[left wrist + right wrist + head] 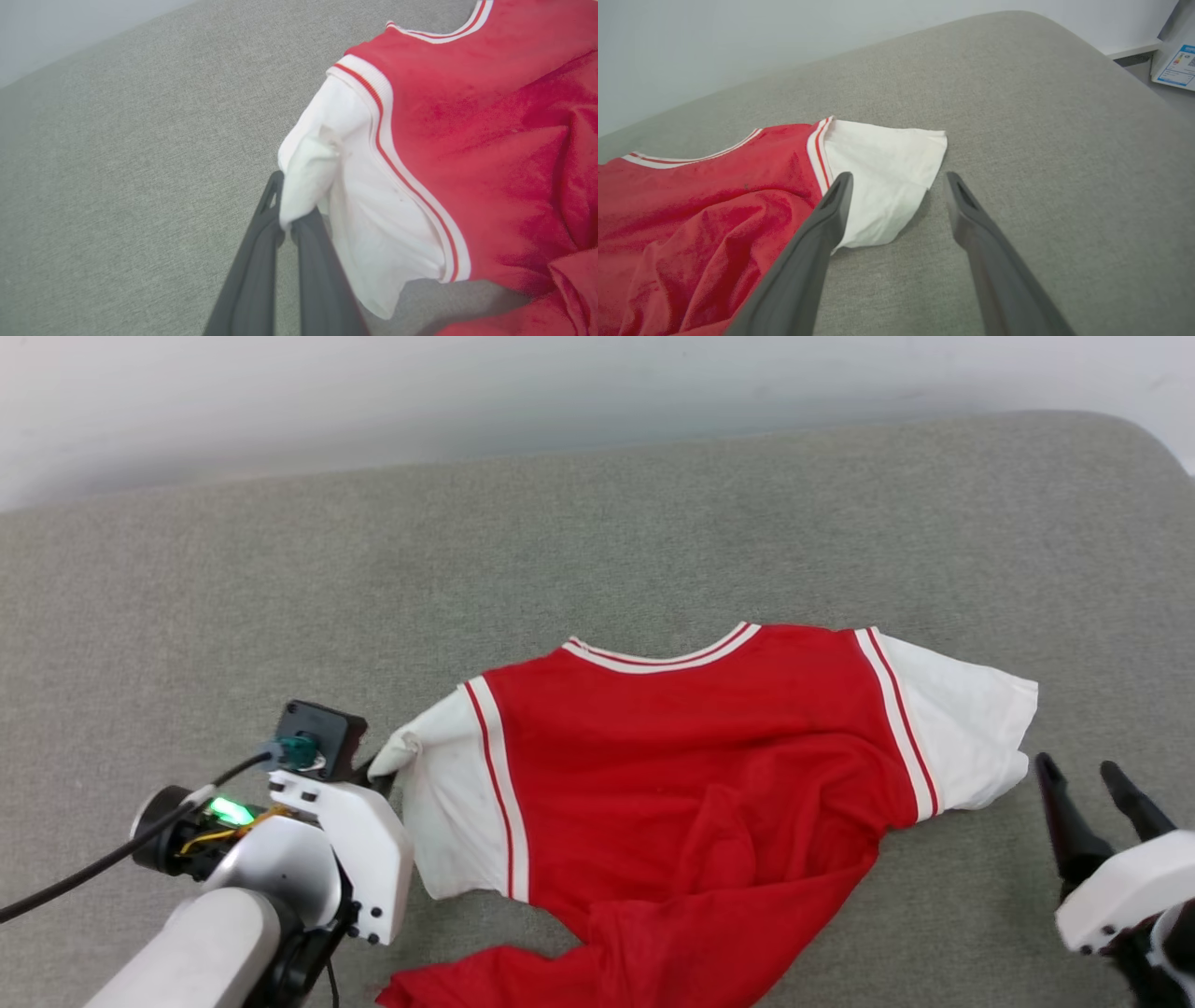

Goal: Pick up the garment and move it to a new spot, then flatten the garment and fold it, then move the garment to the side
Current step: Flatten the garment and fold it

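Limp, light red jersey shirt [691, 756] with white short sleeves and striped trim, rumpled at the near middle of the grey woven cushion [597, 523]. Left gripper [286, 228] pinching the sleeve tip toward the cushion's left; right gripper [1078, 767] spread, empty, toward its right. Probably drapes and sags: best gripped at sleeve hems or shoulders.

Bright even light, soft faint shadows — near fingers blurred, wide-angle bending at edges

Red jersey-style fabric shirt [691, 775] with white short sleeves, red-and-white striped trim at collar and shoulders, grey woven cushion surface [597, 541] under the shirt, white-cased right gripper [1076, 765] with dark grey fingers [976, 242]
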